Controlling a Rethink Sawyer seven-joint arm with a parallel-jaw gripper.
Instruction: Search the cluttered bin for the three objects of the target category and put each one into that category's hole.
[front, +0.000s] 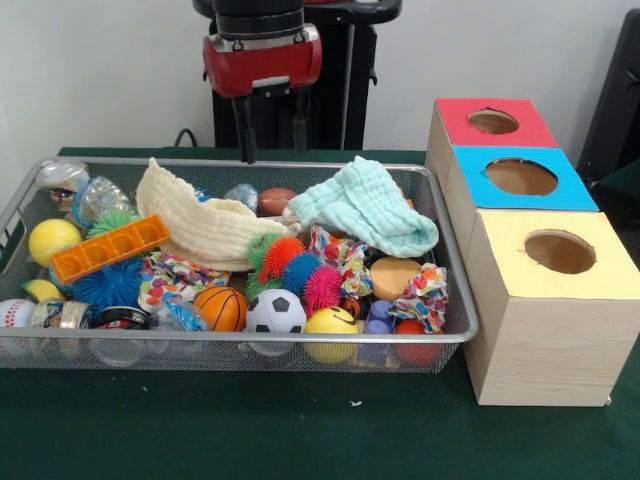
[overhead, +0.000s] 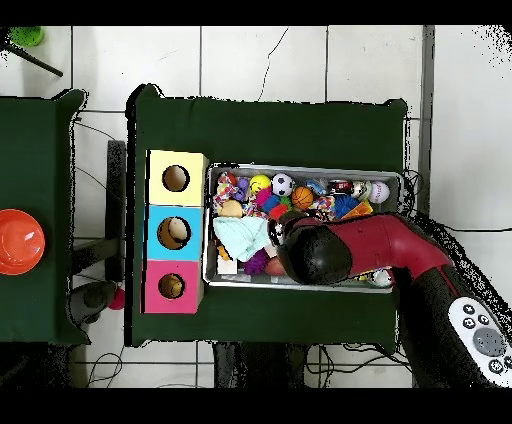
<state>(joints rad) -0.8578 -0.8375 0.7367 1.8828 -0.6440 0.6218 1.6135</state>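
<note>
Your gripper (front: 271, 127) hangs high over the middle of the bin (front: 240, 345), two dark fingers (front: 247, 130) pointing straight down with a clear gap between them, so it's open and holding nothing. The fingertips end well above the middle of the bin; they don't touch anything.

The bin sits on the green bench (front: 200, 430), long axis running left-right in the front view, with the three wooden boxes just beside its right end. In the overhead view the bin (overhead: 305, 281) also lies left-right, boxes at its left end.

The boxes stand in a row going away from you: yellow top (front: 555, 255) nearest, blue top (front: 520, 178) in the middle, red top (front: 495, 122) farthest, each with a round hole.

Inside the bin you've got the cream cloth, a mint cloth (front: 365, 205), an orange tray (front: 110, 248), a basketball (front: 220, 308), a soccer ball (front: 275, 312), a yellow ball (front: 52, 240), spiky balls (front: 300, 272).

Hidden bits: the cloths cover whatever lies under them. In the overhead view the arm (overhead: 370, 250) blocks the bin's lower right part and the gripper itself. The arm's upper part is cut off at the top of the front view. Small items at the bin's left end are hard to make out.
</note>
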